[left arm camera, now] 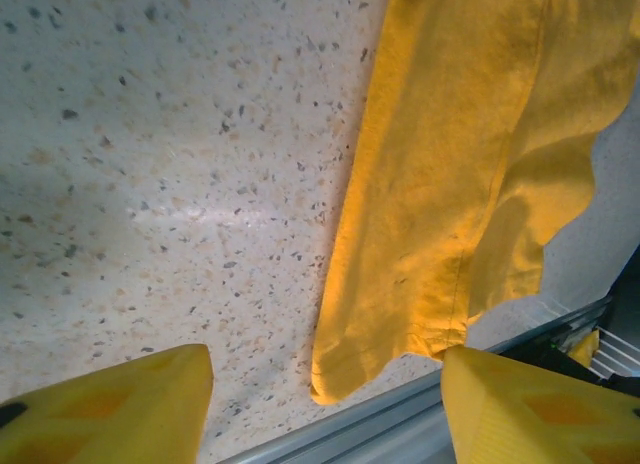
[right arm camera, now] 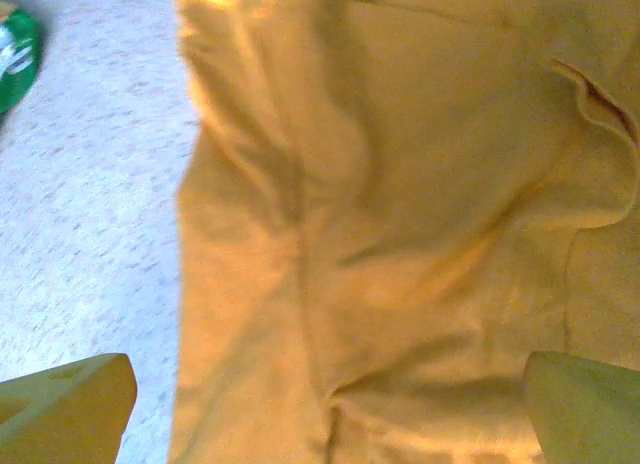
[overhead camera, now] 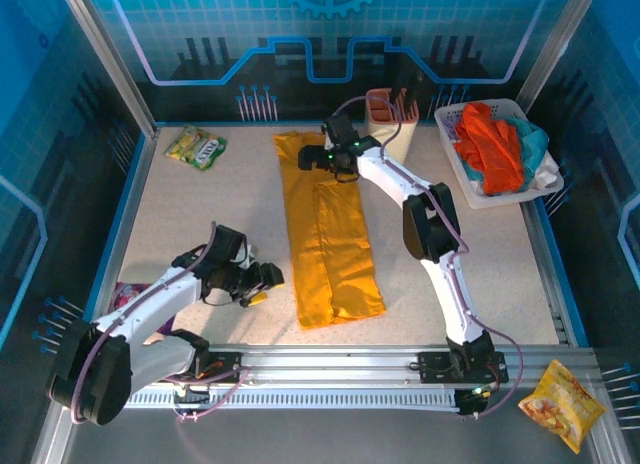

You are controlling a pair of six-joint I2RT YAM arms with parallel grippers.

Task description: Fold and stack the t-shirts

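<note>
**Mustard-yellow tee [overhead camera: 325,229] laid lengthwise mid-table; both my grippers spread, nothing held.**

The white basket [overhead camera: 470,192] at the far right corner held heaped t-shirts [overhead camera: 492,149], orange-red on top with teal and whitish cloth beneath. A peach bin [overhead camera: 381,106] stood at the back edge; I could not make out its contents. My left gripper [overhead camera: 262,281] hung low over the bare table [overhead camera: 200,214], just left of the tee's near end, its yellow fingers [left arm camera: 110,404] apart with only tabletop and hem between them. My right arm reached far forward, and my right gripper [overhead camera: 320,162] was over the tee's far end with its fingers [right arm camera: 70,409] wide; I could not tell whether it touched the cloth. A green-yellow snack packet [overhead camera: 196,146] lay at far left, apart from the tee. An orange snack bag [overhead camera: 560,404] lay beyond the near rail, at right.
</note>
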